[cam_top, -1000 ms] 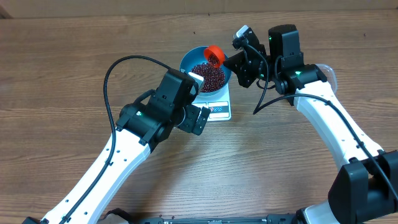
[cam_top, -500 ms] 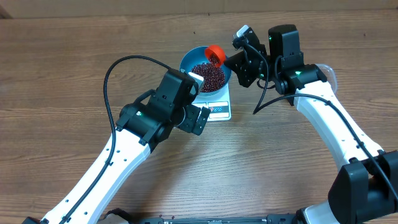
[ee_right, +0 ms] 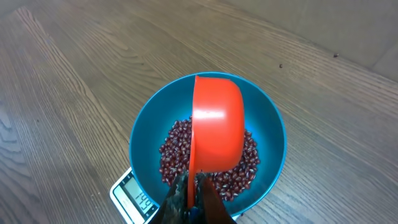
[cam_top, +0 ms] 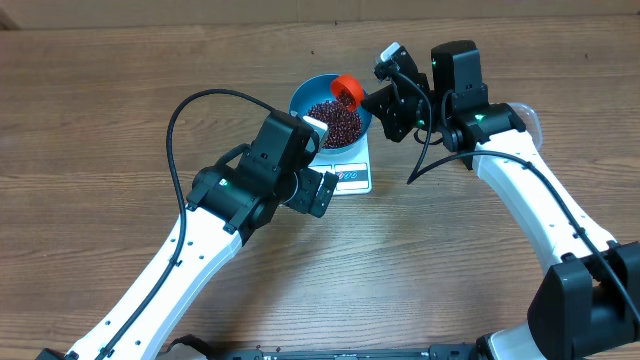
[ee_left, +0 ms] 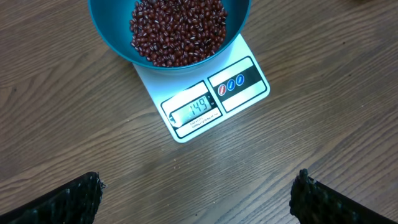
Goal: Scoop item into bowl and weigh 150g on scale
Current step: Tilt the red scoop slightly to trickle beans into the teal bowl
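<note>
Over the bowl (ee_right: 144, 146), with the right gripper (ee_right: 191, 198) pinching the scoop (ee_right: 217, 130), tip in only a few more beans (ee_right: 177, 149).

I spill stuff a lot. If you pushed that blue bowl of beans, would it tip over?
Probably slide, not tip: the bowl looks wide, with beans low inside. It rests on a smooth little scale, so a hard shove might slip it off. Spilled beans would likely roll.
</note>
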Robot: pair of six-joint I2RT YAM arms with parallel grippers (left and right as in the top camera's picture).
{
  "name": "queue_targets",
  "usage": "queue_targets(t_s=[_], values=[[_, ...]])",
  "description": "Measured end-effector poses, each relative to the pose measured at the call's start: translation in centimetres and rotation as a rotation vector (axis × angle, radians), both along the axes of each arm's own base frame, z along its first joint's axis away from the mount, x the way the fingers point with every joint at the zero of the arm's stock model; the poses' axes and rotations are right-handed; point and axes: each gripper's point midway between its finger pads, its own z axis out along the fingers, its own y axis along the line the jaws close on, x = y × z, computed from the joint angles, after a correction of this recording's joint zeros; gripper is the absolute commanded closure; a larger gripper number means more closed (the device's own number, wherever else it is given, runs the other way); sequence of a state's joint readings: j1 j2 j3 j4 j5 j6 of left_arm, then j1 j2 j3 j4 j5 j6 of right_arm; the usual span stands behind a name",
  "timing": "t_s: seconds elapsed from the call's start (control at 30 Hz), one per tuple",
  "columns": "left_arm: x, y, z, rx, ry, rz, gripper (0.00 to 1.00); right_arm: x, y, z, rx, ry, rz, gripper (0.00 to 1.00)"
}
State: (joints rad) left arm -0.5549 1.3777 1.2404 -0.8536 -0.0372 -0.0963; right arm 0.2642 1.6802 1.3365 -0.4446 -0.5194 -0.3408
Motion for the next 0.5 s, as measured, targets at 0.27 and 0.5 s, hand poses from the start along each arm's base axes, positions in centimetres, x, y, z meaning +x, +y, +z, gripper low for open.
queue_targets(t_s=[0.27, 0.5], values=[[0.01, 0.0, 0.01, 0.0, 0.0, 0.0, 0.01, 0.37, 0.07, 0.4, 0.005, -0.025, -0.001, 0.96], [0.0, -0.02, 0.0, 0.0, 0.0, -0.001, 0.0, 0.3, -0.14, 0.09, -0.012, -0.02, -0.006, 0.96]])
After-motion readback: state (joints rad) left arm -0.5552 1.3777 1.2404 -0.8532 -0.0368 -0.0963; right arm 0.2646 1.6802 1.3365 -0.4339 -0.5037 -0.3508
